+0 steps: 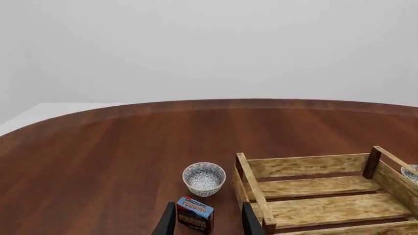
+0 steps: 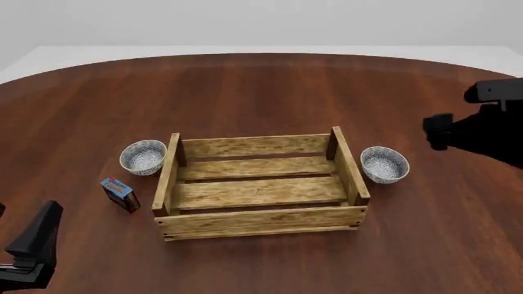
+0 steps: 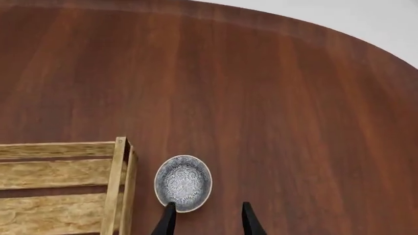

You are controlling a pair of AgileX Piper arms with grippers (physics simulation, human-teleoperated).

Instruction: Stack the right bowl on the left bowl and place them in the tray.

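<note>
Now right bowl (image 3: 183,183) well below open right jaws

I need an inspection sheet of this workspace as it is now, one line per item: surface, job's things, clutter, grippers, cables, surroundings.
Surface: round dark wood table, no spills seen.
Job's things: tray in the middle, nothing in it; left bowl on the table beside its left wall; right bowl beside its right wall; both upright, not stacked.
Clutter: small blue-and-red box standing near the left bowl.
Grippers: left gripper jaws open, holding nothing; right gripper jaws open, above the right bowl, holding nothing.
Cables: nothing seen.
Surroundings: plain pale wall and floor.
</note>
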